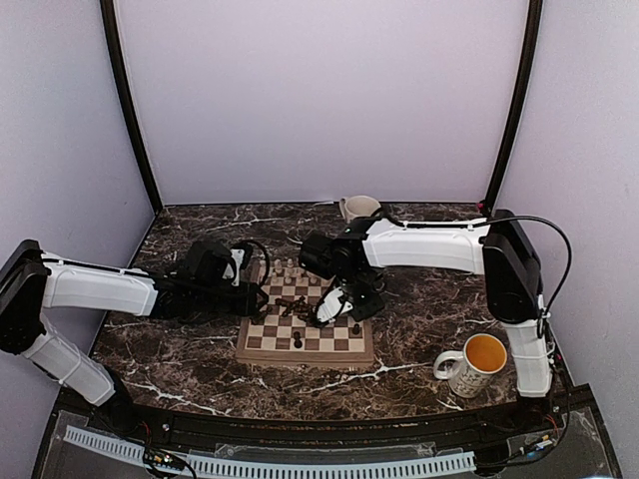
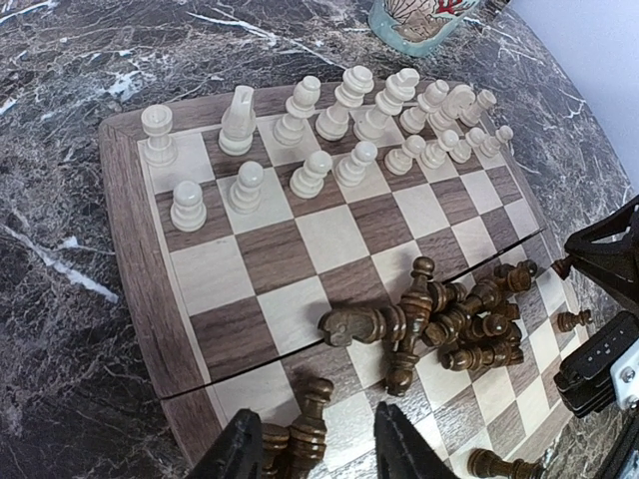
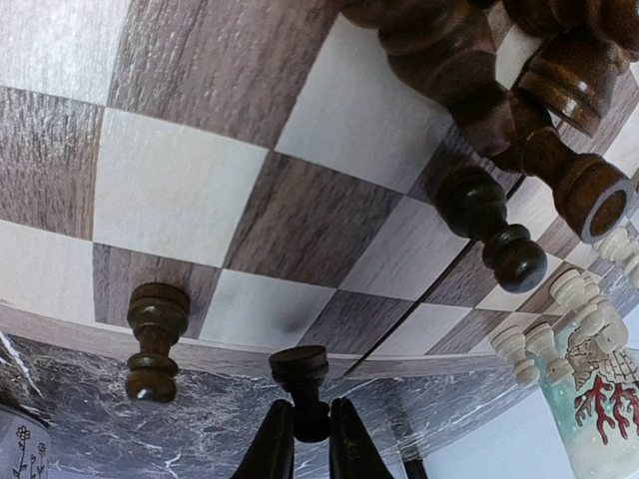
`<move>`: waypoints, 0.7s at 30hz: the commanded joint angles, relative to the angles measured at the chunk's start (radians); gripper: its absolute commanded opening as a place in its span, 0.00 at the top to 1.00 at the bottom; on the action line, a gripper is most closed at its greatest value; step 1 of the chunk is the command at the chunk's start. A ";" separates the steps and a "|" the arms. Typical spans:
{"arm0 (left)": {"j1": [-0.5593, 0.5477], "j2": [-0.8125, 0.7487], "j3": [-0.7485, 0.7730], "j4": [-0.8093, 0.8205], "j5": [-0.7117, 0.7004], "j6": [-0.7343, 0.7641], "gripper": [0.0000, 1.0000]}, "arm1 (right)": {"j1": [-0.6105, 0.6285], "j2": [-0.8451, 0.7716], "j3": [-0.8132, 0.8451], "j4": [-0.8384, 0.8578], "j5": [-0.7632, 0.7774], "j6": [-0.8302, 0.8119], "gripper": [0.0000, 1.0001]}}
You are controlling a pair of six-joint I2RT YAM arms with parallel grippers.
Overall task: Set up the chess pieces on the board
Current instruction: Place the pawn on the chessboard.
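Right now your right gripper (image 3: pixel 311 424) is pinched closed on the stem of a dark pawn (image 3: pixel 302 371), held upright at the border of the board (image 2: pixel 128 259). You cannot tell whether its base rests on the wood. A second dark pawn (image 3: pixel 155 341) stands just beside it on a brown edge square.

Your left gripper (image 2: pixel 315 451) hangs low over the opposite edge with its fingers (image 2: pixel 240 454) partly open. Two fallen dark pieces (image 2: pixel 297 431) lie between them, unclamped.

Across the board from that wrist camera, the cream pieces (image 2: pixel 339 130) stand upright in two rows. A heap of dark pieces (image 2: pixel 449 324) lies toppled across the middle squares.

On the marble table (image 1: pixel 419 299), well to the right of the board, you have a mug (image 1: pixel 471 364) with an orange inside
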 commanded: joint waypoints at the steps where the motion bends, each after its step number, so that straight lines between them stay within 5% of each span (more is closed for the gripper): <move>1: 0.008 -0.036 -0.016 -0.001 -0.009 -0.006 0.60 | 0.005 0.009 0.022 0.004 0.004 0.002 0.83; 15: 0.008 -0.014 -0.011 0.010 0.008 -0.004 0.59 | -0.014 -0.051 0.036 0.010 -0.101 0.032 0.76; 21: 0.007 0.006 0.022 0.008 0.034 0.013 0.50 | -0.126 -0.089 0.099 -0.018 -0.341 0.105 0.74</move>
